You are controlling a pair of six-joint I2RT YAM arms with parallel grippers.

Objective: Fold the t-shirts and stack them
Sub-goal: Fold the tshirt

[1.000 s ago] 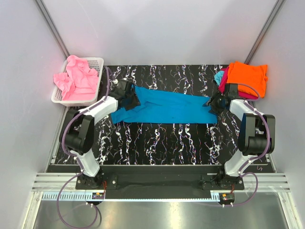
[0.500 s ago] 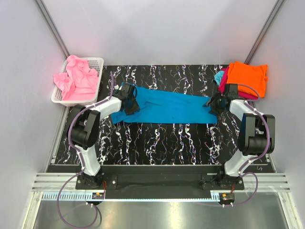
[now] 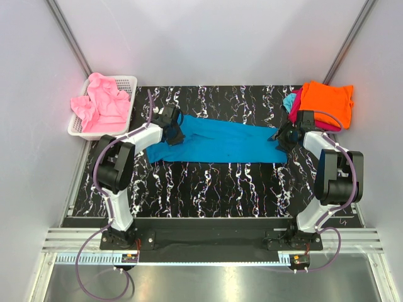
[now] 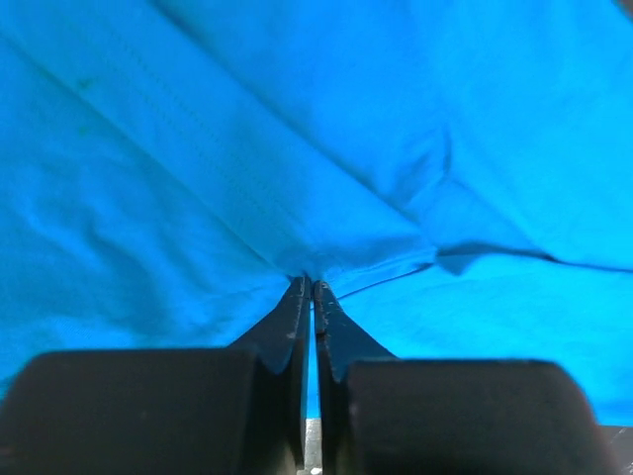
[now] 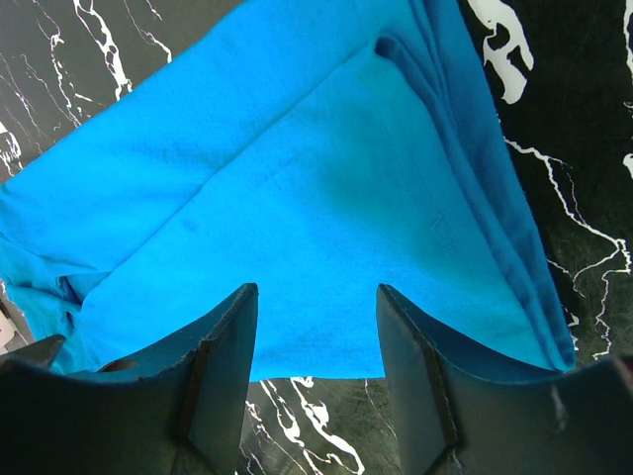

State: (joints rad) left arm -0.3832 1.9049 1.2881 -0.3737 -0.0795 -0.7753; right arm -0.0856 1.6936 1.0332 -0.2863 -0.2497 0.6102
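The teal-blue t-shirt (image 3: 220, 143) lies folded into a long strip across the black marbled table (image 3: 214, 189). My left gripper (image 3: 175, 133) sits at the strip's left end. In the left wrist view it (image 4: 309, 283) is shut, with a pinch of the blue cloth (image 4: 326, 148) puckering at its tips. My right gripper (image 3: 281, 139) is at the strip's right end. There it (image 5: 316, 289) stands open above the shirt's near edge (image 5: 297, 247), nothing between its fingers. An orange t-shirt (image 3: 327, 100) tops a stack on magenta (image 3: 322, 124) and light cyan (image 3: 289, 100) ones.
A white mesh basket (image 3: 126, 83) at the back left, off the table's corner, holds crumpled pink t-shirts (image 3: 101, 104). The folded stack sits at the table's back right corner, close behind my right arm. Grey walls close in the sides and back.
My left gripper has shifted a little right along the shirt's left end and closed on the cloth. The right arm and the shirt's right end have not moved.
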